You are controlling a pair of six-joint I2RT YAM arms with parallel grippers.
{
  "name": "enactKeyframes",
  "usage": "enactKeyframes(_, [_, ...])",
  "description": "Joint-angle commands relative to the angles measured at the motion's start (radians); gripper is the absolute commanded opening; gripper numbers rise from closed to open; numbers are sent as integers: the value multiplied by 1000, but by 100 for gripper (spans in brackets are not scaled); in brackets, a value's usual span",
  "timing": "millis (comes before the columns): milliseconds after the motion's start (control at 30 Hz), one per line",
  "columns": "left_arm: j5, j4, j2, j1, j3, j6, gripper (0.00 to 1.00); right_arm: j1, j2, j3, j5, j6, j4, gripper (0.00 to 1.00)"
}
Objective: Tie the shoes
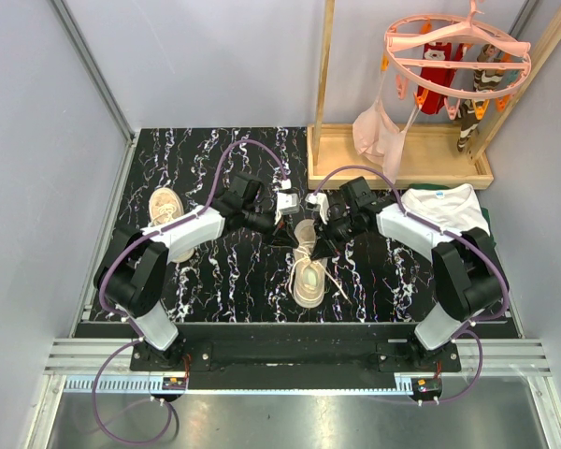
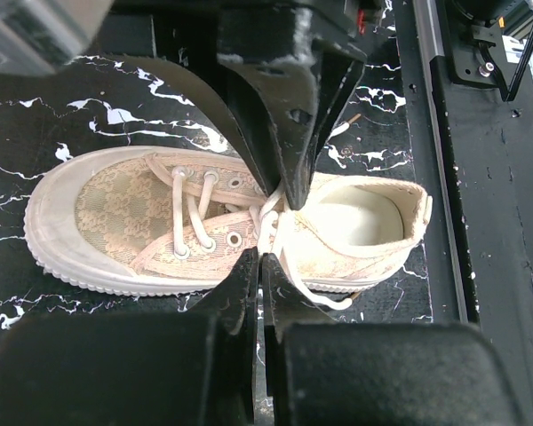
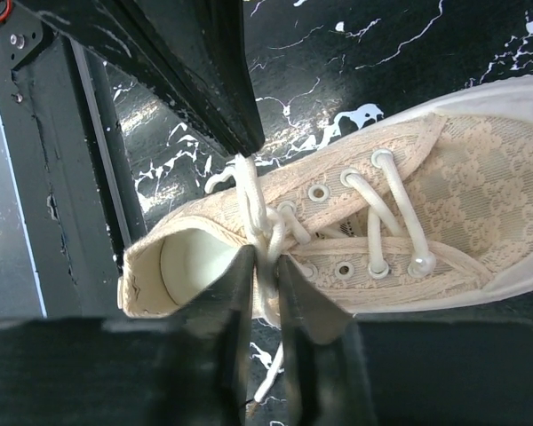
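Item, as we find it:
- One shoe [image 2: 115,209], mid-table [image 1: 215,281], on its sole, laces [image 2: 306,291] untied.
- Second shoe [image 1: 166,208], well apart at the table's left.
- Left gripper [image 2: 260,266], over the first shoe's tongue, jaws closed on a lace strand.
- Right gripper [image 3: 256,202], opposite it, jaws a little apart about the lace crossing. We cannot tell whether they pinch it.

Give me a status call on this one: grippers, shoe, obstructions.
Left gripper shut on lace, right gripper pinching lace. Centre shoe upright, no bow yet. Other shoe off left, untouched. Nothing in the way.
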Motion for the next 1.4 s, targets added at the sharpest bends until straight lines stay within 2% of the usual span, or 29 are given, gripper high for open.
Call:
enactKeyframes(0, [47,15,-29,5,9,18,0,-25,5,37,-34,-16,-2,11])
enactKeyframes(100, [48,15,-27,5,6,17,0,-35,-1,43,-29,-18,-7,0])
enactKeyframes(433, [24,24,-66,5,-37,-55,0,-27,-18,40,18,-38,21,0])
enactKeyframes(700, [-7,156,-147,5,-166,-305,4,37,-72,-18,153,-45,110,0])
enactKeyframes(900, [-35,271,-169,7,-233,-463,13,76,-127,-49,216,-93,147,0])
enactKeyframes(967, [-39,312,-176,7,-249,-524,19,87,-160,-90,232,-128,177,0])
enactKeyframes(1033, [-38,337,-187,7,-270,-569,20,94,-217,-150,256,-148,213,0])
enactKeyframes(1133, [-29,376,-213,20,-283,-626,28,119,-273,-213,304,-173,277,0])
enactKeyframes(1167, [-30,385,-233,32,-284,-633,33,128,-283,-227,317,-179,317,0])
enactKeyframes(1267, [-61,338,-253,69,-263,-627,39,153,-316,-285,370,-182,406,0])
enactKeyframes(1367, [-96,241,-216,98,-154,-581,42,179,-325,-322,417,-187,478,0])
